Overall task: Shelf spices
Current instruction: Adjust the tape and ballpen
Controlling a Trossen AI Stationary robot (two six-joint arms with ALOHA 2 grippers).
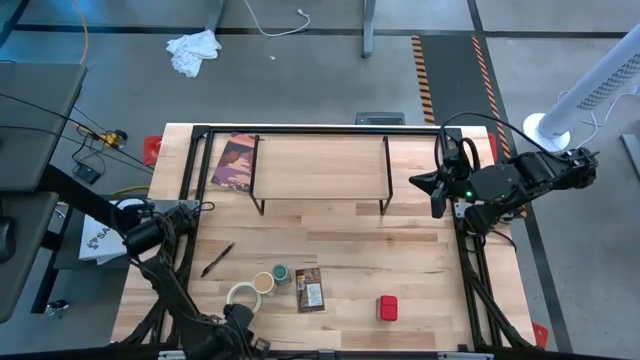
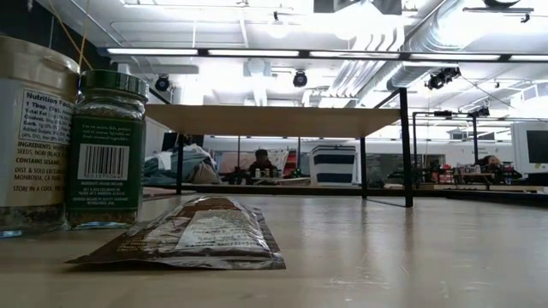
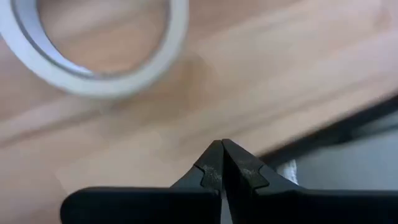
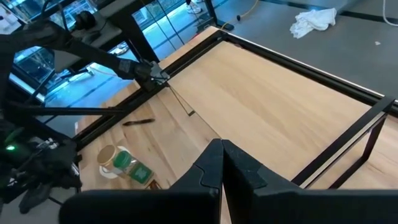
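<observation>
We see both arms folded back at the counter's (image 1: 400, 250) edges. The left arm is tucked low at the near left corner, its left gripper (image 3: 222, 149) pointing down over bare wood just beside the white tape roll (image 1: 240, 296), near the counter's black frame edge. Its jaws are pressed fully together and hold nothing. The right arm is bent at the far right edge, beside the shelf's right end, with the right gripper (image 4: 222, 148) raised above the counter and aimed across the shelf (image 1: 320, 160) toward the left side. Its jaws too are closed tight on nothing.

The shelf stands along the far side of the counter, its light wooden top board on thin black wire legs. We see nothing on the board itself; a dark maroon flat packet (image 1: 236, 162) lies at its left end, partly beside it.

The spices all sit on the near part of the counter, well apart from the shelf. The tan-lidded round jar (image 1: 263, 283) stands just beside the tape roll, with the green-lidded jar (image 1: 282, 273) touching or nearly touching it. The flat orange-brown packet (image 1: 310, 289) lies next to them, and the red square tin (image 1: 387, 308) sits farther right, alone. A black pen (image 1: 217, 260) lies to the left of the jars.
</observation>
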